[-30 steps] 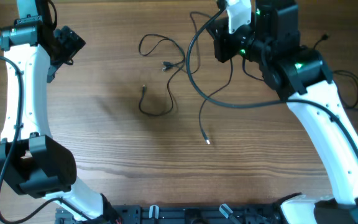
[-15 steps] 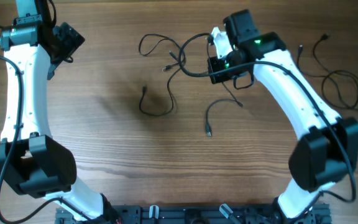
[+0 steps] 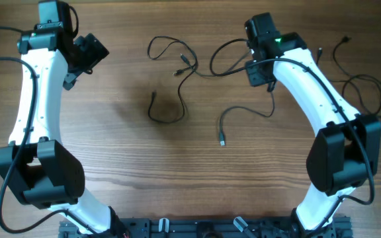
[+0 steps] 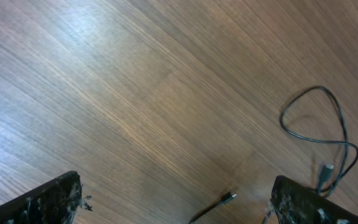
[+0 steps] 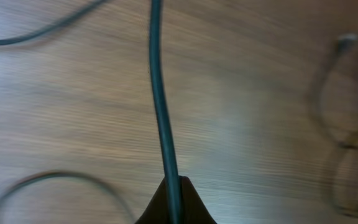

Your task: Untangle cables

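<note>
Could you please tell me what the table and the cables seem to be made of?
The table looks like wood or wood-look laminate, smooth and faintly glossy: brown grain lines, soft glare. The cables seem sheathed in matte black rubber or plastic, since they curl in loose loops; one plug tip shines silver, probably metal.

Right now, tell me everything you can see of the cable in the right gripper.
The cable is thin, dark and rubbery-looking. The right gripper is shut on it, pinching it at the fingertips. Overhead, it runs left from under the gripper and trails down across the wooden table, apparently ending in a silver-tipped plug lying flat.
</note>
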Action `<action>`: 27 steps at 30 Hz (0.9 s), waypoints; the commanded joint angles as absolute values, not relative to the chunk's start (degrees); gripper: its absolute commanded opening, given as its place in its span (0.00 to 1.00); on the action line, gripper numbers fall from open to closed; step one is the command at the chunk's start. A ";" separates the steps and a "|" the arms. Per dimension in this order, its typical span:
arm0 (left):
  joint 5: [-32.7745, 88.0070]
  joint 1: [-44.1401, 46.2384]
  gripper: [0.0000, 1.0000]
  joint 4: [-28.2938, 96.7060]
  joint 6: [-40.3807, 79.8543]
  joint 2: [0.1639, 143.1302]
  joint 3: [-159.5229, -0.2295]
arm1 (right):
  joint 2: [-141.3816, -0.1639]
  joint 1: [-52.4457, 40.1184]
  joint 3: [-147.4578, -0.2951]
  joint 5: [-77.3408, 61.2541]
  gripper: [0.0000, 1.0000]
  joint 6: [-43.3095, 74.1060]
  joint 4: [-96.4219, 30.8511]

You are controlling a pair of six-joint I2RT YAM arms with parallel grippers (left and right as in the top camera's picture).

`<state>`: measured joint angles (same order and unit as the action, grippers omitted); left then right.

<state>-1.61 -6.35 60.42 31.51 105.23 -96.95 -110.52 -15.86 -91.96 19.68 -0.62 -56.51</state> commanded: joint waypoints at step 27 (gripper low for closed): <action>-1.10 -3.57 1.00 56.84 30.22 105.75 -96.31 | -110.15 8.54 -96.73 -6.33 0.04 19.31 -37.67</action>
<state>-1.39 -3.75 57.19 31.44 105.27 -96.88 -110.50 5.43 -96.53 10.22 5.39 -28.93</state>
